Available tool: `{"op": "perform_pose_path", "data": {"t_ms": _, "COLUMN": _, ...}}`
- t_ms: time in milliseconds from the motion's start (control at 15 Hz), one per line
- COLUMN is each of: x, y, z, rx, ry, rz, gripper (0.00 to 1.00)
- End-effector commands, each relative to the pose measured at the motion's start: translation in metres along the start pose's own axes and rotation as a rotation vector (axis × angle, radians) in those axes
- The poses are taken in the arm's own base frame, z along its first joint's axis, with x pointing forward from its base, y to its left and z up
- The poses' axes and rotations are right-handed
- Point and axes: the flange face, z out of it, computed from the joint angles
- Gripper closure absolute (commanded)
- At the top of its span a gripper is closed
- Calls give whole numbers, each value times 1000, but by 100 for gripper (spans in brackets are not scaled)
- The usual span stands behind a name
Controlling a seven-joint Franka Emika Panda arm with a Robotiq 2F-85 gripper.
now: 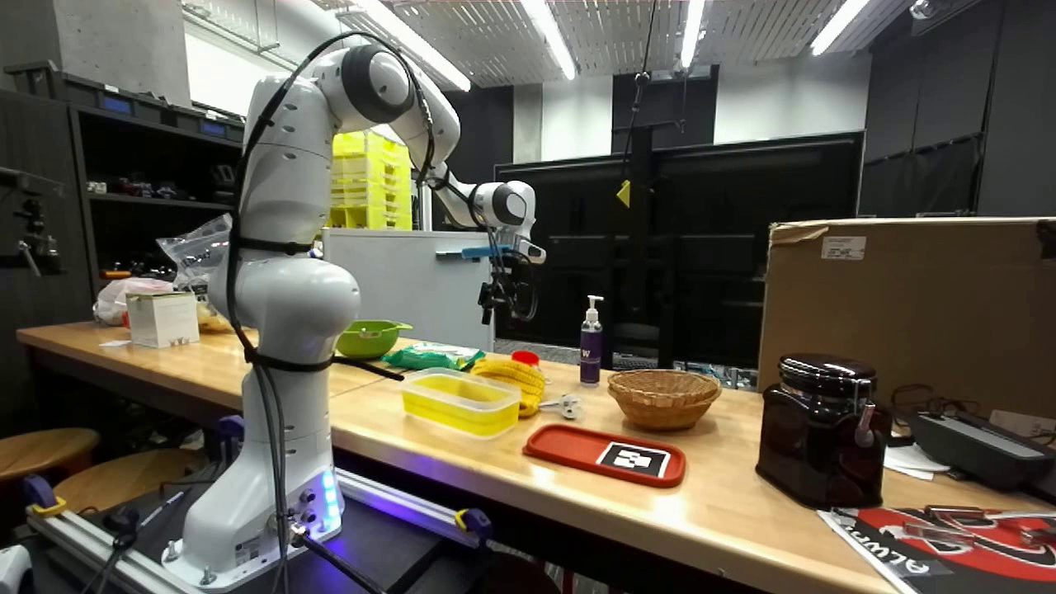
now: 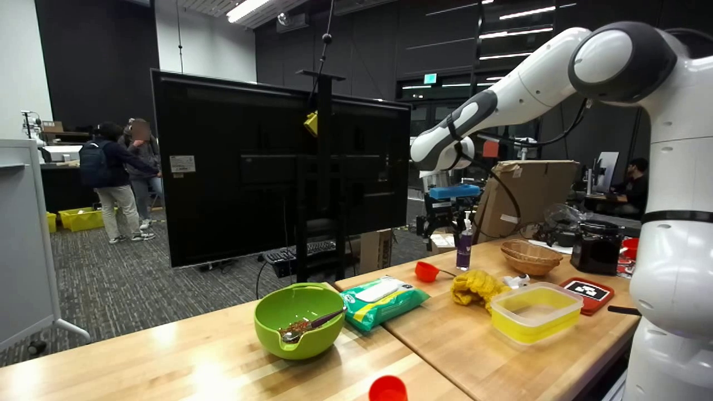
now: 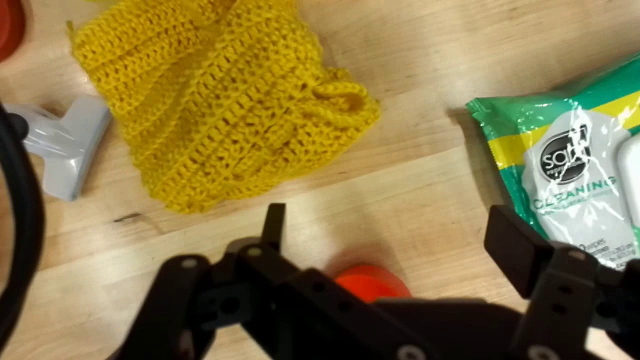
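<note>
My gripper (image 3: 392, 235) stands open, with nothing between its fingers, pointing down at the wooden table from above. In an exterior view the gripper (image 1: 507, 299) hangs well clear of the tabletop. Below it in the wrist view is a red cup (image 3: 371, 281), partly hidden behind the gripper's black body. A yellow knitted cloth (image 3: 225, 110) lies crumpled beyond the left finger. Past the right finger is a green and white wipes pack (image 3: 565, 155). A grey-white plastic piece (image 3: 70, 145) rests left of the cloth. The red cup (image 2: 426, 272) also shows near the table's far edge.
A yellow-sided clear container (image 1: 450, 412), a red tray (image 1: 569, 450), a wicker basket (image 1: 664, 410) and a pump bottle (image 1: 591, 355) stand around the cloth. A dark jar (image 1: 825, 445) stands farther off. The green bowl (image 2: 317, 346) holds a spoon and reddish bits; another red cup (image 2: 388, 389) is nearby.
</note>
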Motion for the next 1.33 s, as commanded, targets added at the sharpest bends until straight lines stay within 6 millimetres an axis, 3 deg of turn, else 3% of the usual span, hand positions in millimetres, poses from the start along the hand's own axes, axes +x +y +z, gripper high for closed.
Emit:
{"op": "perform_pose_path", "data": {"t_ms": 0, "x": -1, "y": 27, "z": 7, "rx": 56, "ry": -22, "rz": 60, "gripper": 0}}
{"op": "perform_pose_path", "data": {"t_ms": 933, "x": -16, "y": 53, "z": 76, "rx": 159, "ry": -92, "rz": 153, "gripper": 0}}
{"op": "perform_pose_path", "data": {"t_ms": 1000, "x": -17, "y": 53, "z": 79, "rx": 158, "ry": -92, "rz": 154, "gripper": 5}}
{"op": "perform_pose_path", "data": {"t_ms": 1067, "x": -18, "y": 54, "z": 81, "rx": 158, "ry": -92, "rz": 154, "gripper": 26}}
{"op": "perform_pose_path", "data": {"t_ms": 1267, "x": -20, "y": 56, "z": 84, "rx": 156, "ry": -89, "rz": 156, "gripper": 34}}
